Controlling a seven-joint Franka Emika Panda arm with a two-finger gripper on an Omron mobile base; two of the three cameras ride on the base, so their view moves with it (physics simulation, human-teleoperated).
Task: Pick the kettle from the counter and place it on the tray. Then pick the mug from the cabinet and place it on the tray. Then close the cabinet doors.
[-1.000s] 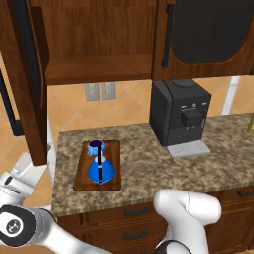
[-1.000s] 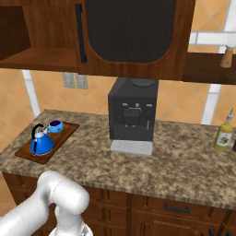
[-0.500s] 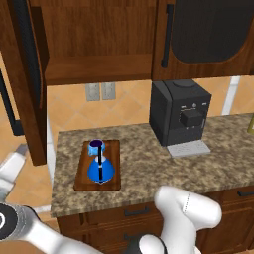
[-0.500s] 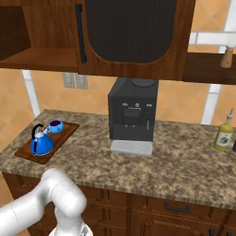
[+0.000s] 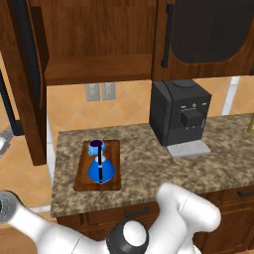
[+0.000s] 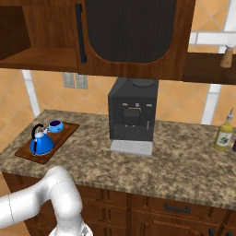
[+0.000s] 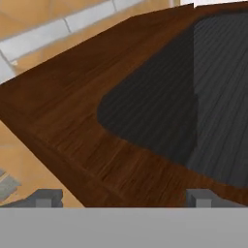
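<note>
The blue kettle (image 5: 100, 169) (image 6: 40, 143) stands on the wooden tray (image 5: 113, 151) (image 6: 28, 156) at the left end of the counter (image 5: 144, 163). Just behind it on the same tray sits the light-blue mug (image 5: 95, 147) (image 6: 56, 125). The cabinet (image 5: 99, 69) is open: its left door (image 5: 35, 124) is swung out, while the right door (image 5: 208, 34) (image 6: 131, 32) is shut. My gripper (image 7: 123, 198) is open with nothing between its fingertips. It is held close to the dark panel and wooden frame of a cabinet door (image 7: 160, 106).
A black coffee machine (image 5: 181, 114) (image 6: 133, 110) stands mid-counter under the shut door. A yellow bottle (image 6: 224, 133) is at the counter's far right. Dark drawers (image 6: 175, 207) run below the granite. My white arm (image 5: 183, 218) bends low in front of the counter.
My hand has swung up and to the left, toward the open left door, sliding to the edge of the left base view. Kettle, mug and tray have not moved.
</note>
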